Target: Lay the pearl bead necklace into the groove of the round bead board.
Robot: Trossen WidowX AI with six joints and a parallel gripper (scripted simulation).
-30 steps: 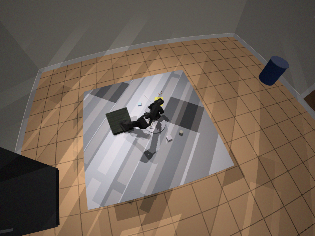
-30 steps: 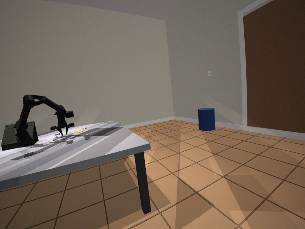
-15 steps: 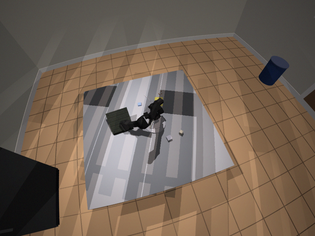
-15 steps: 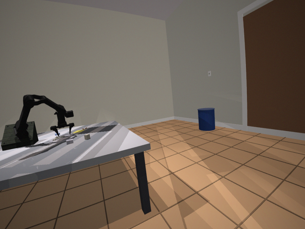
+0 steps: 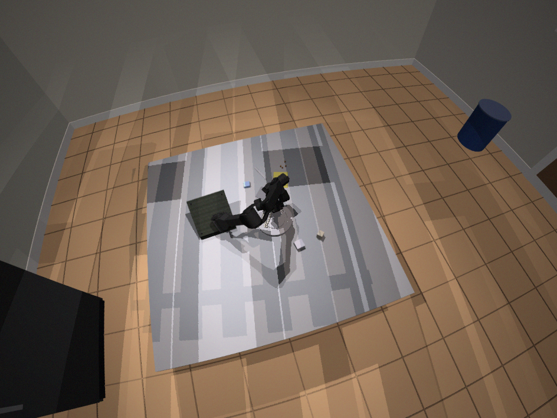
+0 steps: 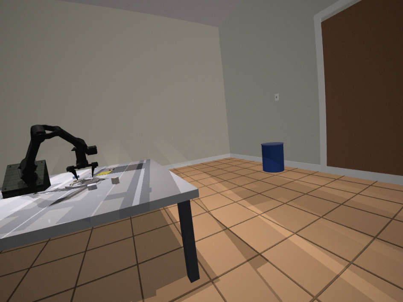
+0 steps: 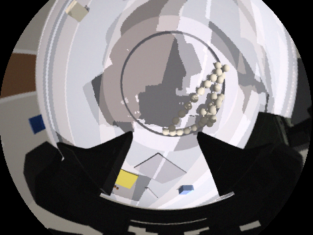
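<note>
The round bead board [image 5: 284,224] [image 6: 70,188] [image 7: 111,63] lies flat on the table, with a thin dark circular groove. The pearl necklace [image 5: 266,222] [image 7: 200,91] lies bunched on one side of the board. In the wrist view, one strand cuts across inside the ring from upper right to lower left. Other beads double up along the right side, and a short row follows the groove at the bottom. My gripper [image 6: 85,178] [image 7: 166,135] is wide open and empty, its tips on either side of the row's lower left end. In the top view the arm hides the fingers.
A cream cube [image 5: 320,234] [image 6: 115,180] [image 7: 77,11] and a white block [image 5: 299,244] [image 6: 92,186] stand near the board. A blue block [image 5: 246,184] [image 7: 186,189], a yellow square [image 5: 279,173] [image 6: 104,173] [image 7: 126,179] and small brown bits lie on the other side.
</note>
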